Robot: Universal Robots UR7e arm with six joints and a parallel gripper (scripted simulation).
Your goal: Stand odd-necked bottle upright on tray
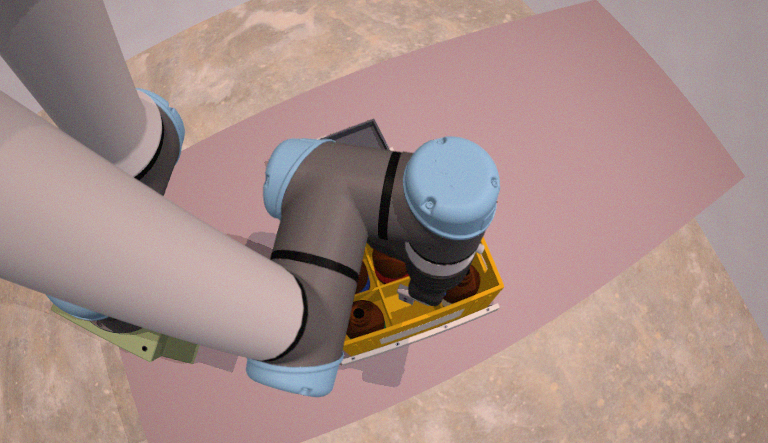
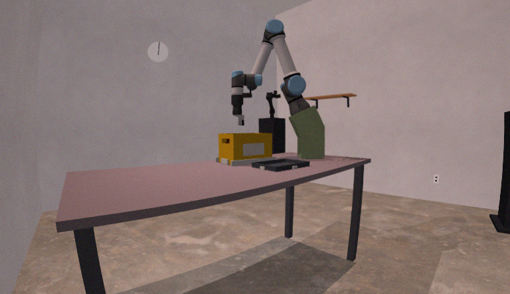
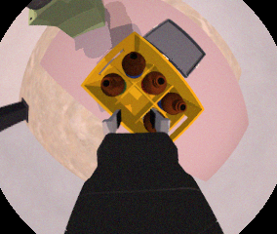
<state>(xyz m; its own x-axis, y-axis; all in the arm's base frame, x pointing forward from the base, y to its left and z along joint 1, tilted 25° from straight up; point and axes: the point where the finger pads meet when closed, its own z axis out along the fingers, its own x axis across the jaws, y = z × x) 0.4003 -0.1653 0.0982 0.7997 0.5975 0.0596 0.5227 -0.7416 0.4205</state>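
From the top view, your gripper [image 1: 420, 295] hangs over the yellow crate [image 1: 491, 273] at frame centre, brown bottles [image 1: 362, 315] inside. In the exterior view it sits above the crate, the dark tray [image 2: 279, 164] just right on the desk [image 2: 150, 185]. On the wrist view, the fingers are spread wide, holding nothing.

I can read no text, number or brand anywhere in my views. The yellow crate [image 2: 233, 146] carries a plain grey plate [image 2: 253, 149] on its long side, and it is blank; from the top view the same plate [image 1: 421, 326] shows no lettering either. The round disc [image 2: 157, 51] on the far wall has one dark stroke and no numerals. The wall socket [image 2: 435, 178] at the right is unmarked.
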